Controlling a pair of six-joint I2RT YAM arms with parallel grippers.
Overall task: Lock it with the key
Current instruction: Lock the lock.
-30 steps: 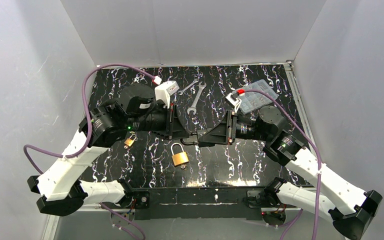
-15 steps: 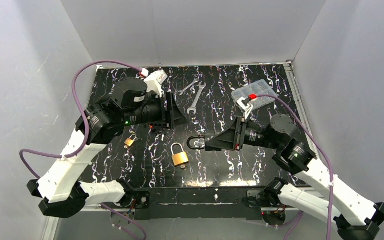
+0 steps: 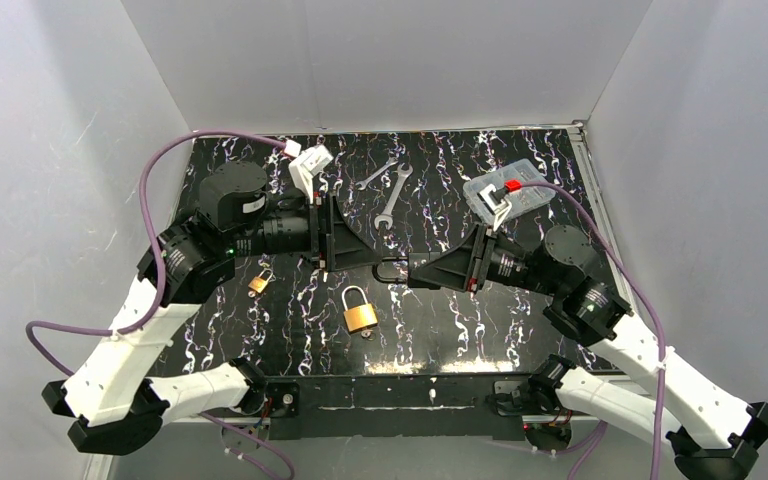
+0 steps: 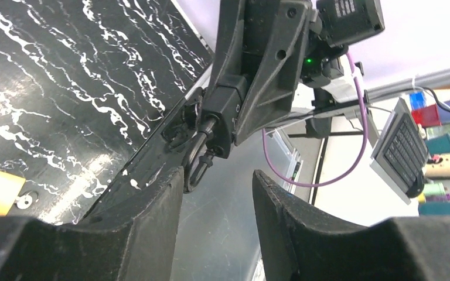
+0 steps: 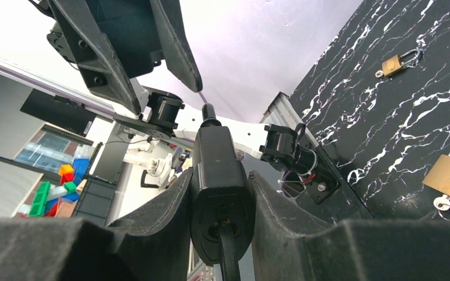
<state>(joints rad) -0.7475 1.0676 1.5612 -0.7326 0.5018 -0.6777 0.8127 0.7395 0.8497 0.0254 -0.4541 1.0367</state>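
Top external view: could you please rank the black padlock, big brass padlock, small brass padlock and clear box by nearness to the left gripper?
From the left gripper:
1. Black padlock, at its tips, held by the right gripper.
2. Big brass padlock, just in front, on the near side.
3. Small brass padlock, off to the left.
4. Clear box, far right rear.

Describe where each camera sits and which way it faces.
Top external: above and behind the arms, looking down at the table; both arms, left gripper and right gripper show.
Left wrist: on the left arm, facing the right gripper; own open fingers at the bottom.
Right wrist: on the right arm, facing the left gripper; own fingers clamp the black padlock.
Shared: all three views show the brass padlock.
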